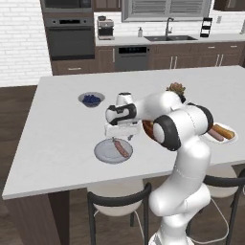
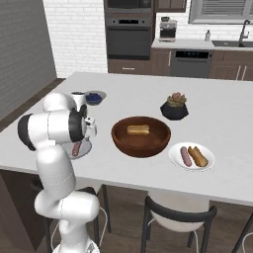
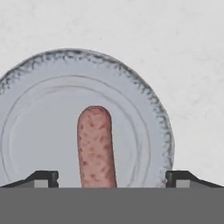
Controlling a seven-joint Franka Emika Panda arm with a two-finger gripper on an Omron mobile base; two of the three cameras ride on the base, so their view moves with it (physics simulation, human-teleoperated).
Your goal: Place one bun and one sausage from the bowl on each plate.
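Fingers [image 3: 47, 178] spread wide, clear of sausage [image 3: 96, 146] lying inside grey-blue plate [image 3: 148, 100] rim.

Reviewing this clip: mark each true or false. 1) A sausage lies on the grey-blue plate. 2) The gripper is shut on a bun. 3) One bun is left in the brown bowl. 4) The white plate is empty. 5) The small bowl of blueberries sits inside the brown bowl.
1) True: a sausage lies on the grey-blue plate.
2) False: the gripper is open over that plate, its fingers wide apart and holding nothing.
3) True: one bun lies in the brown bowl.
4) False: the white plate holds a sausage and a bun.
5) False: the blueberry bowl stands apart on the counter.
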